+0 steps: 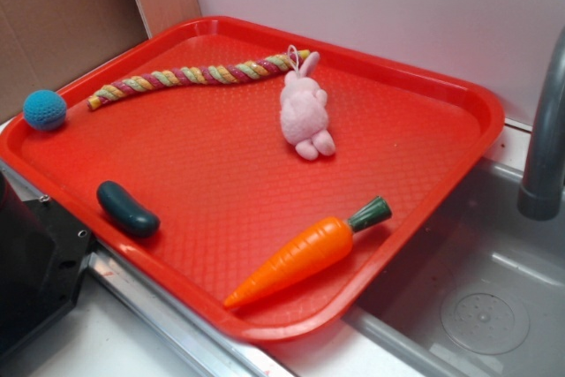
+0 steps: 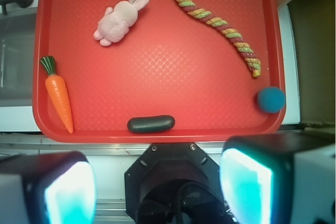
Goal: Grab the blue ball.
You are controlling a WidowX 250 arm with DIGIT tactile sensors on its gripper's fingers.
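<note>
Ball, blue, sits on my tray's rim corner; end effector spread wide, gripping nothing.

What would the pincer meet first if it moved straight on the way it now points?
Probably the steel ledge in front of the red tray, or the tray's near rim, close to the dark pickle toy. Depth is unclear. The pincer stands open, the blue ball well off-line.

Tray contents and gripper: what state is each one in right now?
blue ball: at the tray's rim, ungrasped.
rope toy: lying flat, loosely curved.
plush rabbit: lying down.
toy carrot: on its side near the rim.
dark pickle toy: on its side by the rim.
red tray: flat beside the sink.
gripper: open, empty, off the tray.
</note>
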